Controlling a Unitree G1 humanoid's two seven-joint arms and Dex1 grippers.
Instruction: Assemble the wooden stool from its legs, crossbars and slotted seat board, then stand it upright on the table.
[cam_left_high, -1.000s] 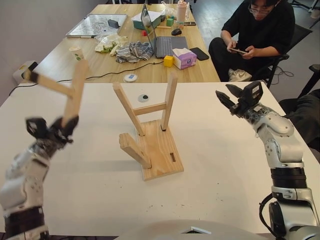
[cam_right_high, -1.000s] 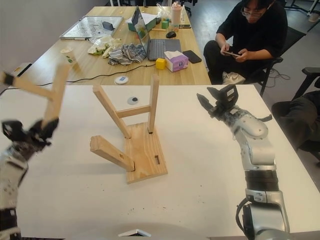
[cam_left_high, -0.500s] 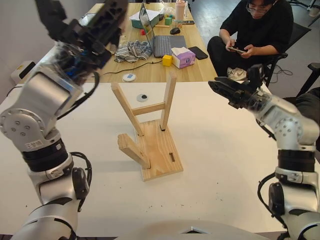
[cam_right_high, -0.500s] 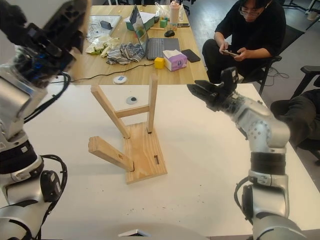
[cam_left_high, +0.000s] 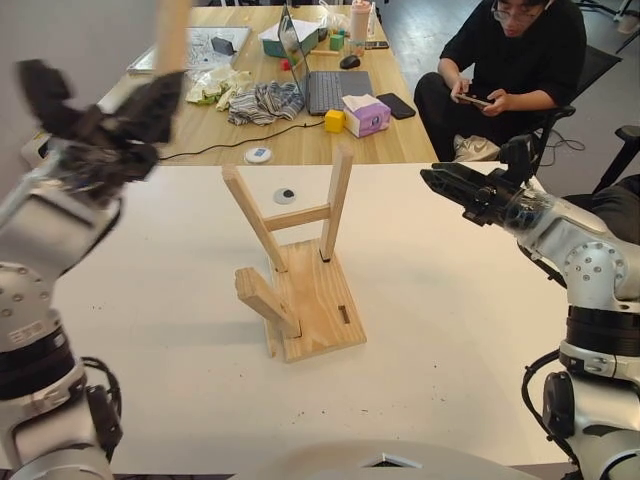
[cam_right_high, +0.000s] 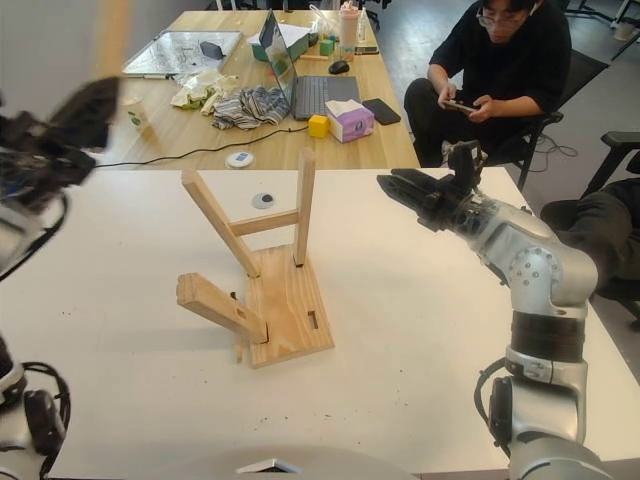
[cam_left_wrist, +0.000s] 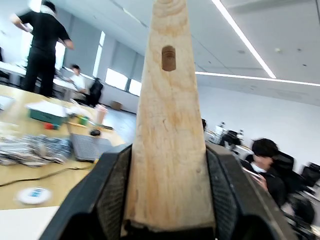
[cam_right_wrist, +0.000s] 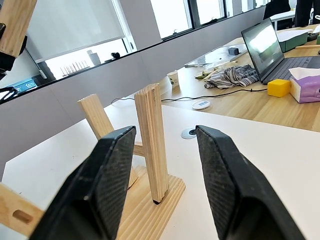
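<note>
Currently left gripper (cam_left_high: 100, 112) clamps pale wooden leg (cam_left_wrist: 168, 125) upright, well left of slotted wooden seat board (cam_left_high: 322, 312); right gripper (cam_left_high: 440, 186) spread, empty, nearer.

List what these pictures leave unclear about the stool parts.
- Held leg: upper end cut off by the head view's top edge; lower end hidden inside the left gripper, wrist view.
- Low leg: its joint with the seat board is hidden behind the leg.
- Small bit at the board's near corner: too small to identify.

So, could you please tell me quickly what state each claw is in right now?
Left claw: shut on a wooden leg.
Right claw: open, holding nothing.
</note>
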